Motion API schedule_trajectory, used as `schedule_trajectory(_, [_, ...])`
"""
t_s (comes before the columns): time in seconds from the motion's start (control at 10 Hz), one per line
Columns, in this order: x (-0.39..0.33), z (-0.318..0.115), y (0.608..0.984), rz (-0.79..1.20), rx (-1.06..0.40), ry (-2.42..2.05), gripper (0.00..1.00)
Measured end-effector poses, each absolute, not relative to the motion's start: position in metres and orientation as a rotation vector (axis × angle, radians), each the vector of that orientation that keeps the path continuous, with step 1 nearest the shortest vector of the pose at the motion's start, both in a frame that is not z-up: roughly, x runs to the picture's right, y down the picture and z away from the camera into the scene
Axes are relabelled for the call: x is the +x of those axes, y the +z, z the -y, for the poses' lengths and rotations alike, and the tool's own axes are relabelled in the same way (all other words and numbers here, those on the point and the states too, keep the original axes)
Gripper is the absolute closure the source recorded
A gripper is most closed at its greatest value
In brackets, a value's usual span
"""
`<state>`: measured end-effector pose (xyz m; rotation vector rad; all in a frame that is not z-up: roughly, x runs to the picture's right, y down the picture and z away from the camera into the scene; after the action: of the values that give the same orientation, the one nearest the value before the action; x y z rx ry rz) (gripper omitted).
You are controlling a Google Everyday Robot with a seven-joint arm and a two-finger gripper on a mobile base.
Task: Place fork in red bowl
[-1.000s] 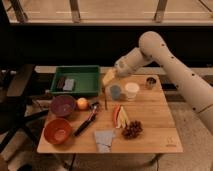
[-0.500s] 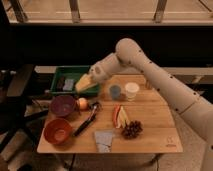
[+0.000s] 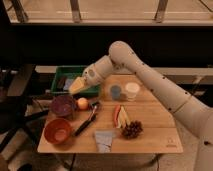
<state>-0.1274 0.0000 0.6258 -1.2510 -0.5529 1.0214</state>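
Dark shelving and a bright railing sit behind the wooden table (image 3: 150,137) you are working over. Your arm reaches in from the right, and the gripper (image 3: 76,86) hangs over the front edge of the green tray (image 3: 61,80) at the table's back left, above the dark purple bowl (image 3: 63,105). A yellowish cover hides its tip, and it is shut, but you cannot tell whether it holds anything. The red bowl (image 3: 58,131) sits at the front left corner, just in front of the purple one. An orange fruit (image 3: 82,103) lies beside the purple bowl, and a black-handled utensil (image 3: 86,123) runs diagonally from it toward the red bowl. You cannot make out the fork. Mid-table you have two cups (image 3: 125,91), sliced fruit (image 3: 120,115), a grape bunch (image 3: 132,129) and a grey cloth (image 3: 104,139).
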Motion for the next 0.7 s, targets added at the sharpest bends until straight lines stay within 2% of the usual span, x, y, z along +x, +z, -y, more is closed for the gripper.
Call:
schedule_trajectory(0.3, [-0.137, -0.008, 0.632, 0.611, -1.262, 1.012, 1.0])
schedule_trajectory(0.7, [-0.193, -0.03, 0.65, 0.775, -1.323, 0.987, 1.0])
